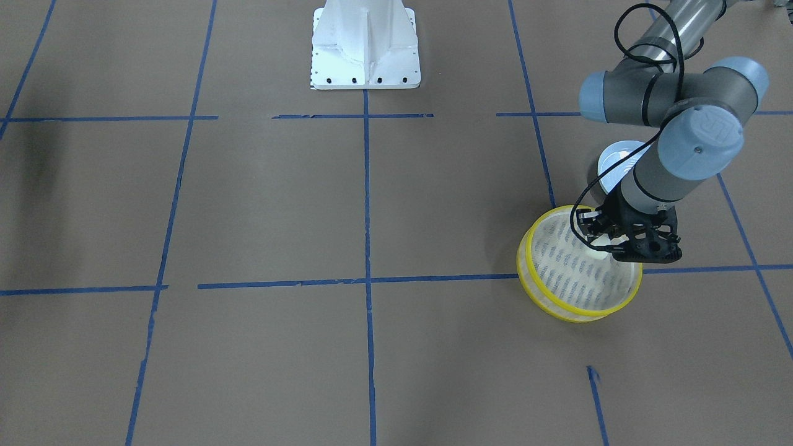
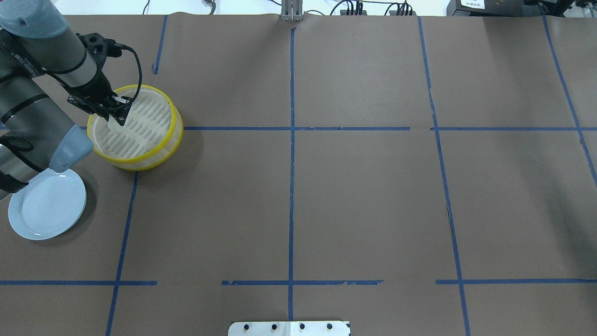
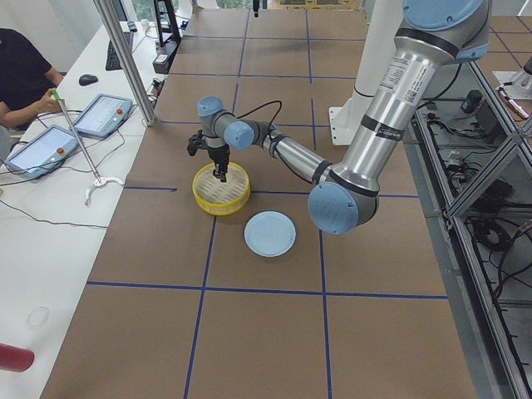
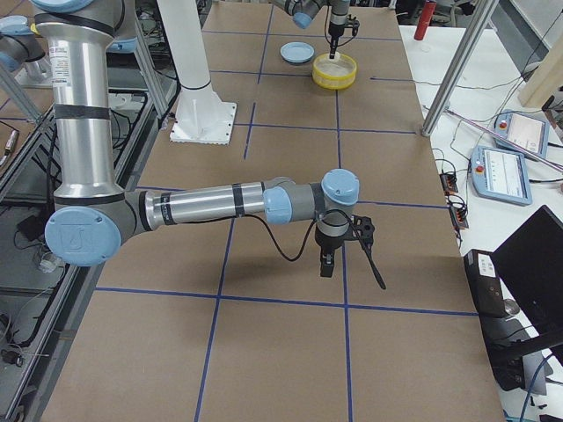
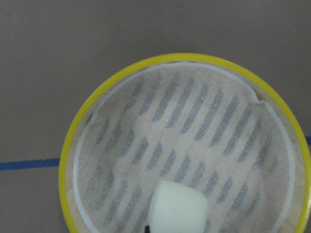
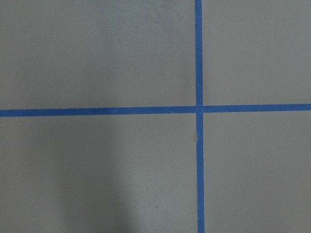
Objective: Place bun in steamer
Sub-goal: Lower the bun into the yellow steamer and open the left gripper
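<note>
Overhead exterior: left claw (image 2: 117, 117) hangs inside the rim of the steamer (image 2: 140, 164), at the basket's edge nearest its own arm. Fingers are pinched together on the bun (image 5: 180, 208). The cream-white lump sticks out just below the tips, over the slotted base. Whether the bun touches the base: cannot tell.

Left wrist view: bun directly under the claw, a dark bit of finger at its side, mesh-covered base spread out ahead of it.

Pale blue plate (image 2: 46, 205) lies on the worktop (image 2: 354, 196) behind the left claw, toward the robot, near the steamer but not touching it.

Right claw (image 4: 326, 264) is seen only in the exterior right view. It points down over the worktop, well apart from the left claw. Open or closed: cannot tell. Beneath it is a crossing of blue tape lines (image 6: 198, 108).
</note>
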Controlling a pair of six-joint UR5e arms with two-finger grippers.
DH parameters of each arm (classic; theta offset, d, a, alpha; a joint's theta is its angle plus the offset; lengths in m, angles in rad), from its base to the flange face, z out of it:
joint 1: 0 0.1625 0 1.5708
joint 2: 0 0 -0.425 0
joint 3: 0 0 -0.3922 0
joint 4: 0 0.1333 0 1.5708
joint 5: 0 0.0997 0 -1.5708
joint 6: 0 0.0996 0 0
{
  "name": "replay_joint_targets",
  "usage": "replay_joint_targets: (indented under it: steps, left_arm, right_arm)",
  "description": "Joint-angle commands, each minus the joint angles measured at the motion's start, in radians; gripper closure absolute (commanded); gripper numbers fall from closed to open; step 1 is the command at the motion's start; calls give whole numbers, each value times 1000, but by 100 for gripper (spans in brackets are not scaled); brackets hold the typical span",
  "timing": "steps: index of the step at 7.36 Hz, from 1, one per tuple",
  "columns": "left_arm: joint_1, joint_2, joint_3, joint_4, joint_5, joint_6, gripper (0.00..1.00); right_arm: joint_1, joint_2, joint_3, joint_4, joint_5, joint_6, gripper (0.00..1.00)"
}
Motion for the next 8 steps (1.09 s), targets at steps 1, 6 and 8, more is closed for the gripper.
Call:
replay_joint_targets:
  steps: [1, 6, 8]
  left_arm:
    - [31, -1, 66, -105, 2, -49, 69]
    - [52, -4, 66, -108, 8, -50, 0]
    - [51, -4, 61, -107, 11, -48, 0]
  right_arm:
    - [0, 0, 0, 0, 0, 0, 0]
    - [0, 0, 0, 0, 0, 0, 0]
    - [0, 0, 0, 0, 0, 0, 0]
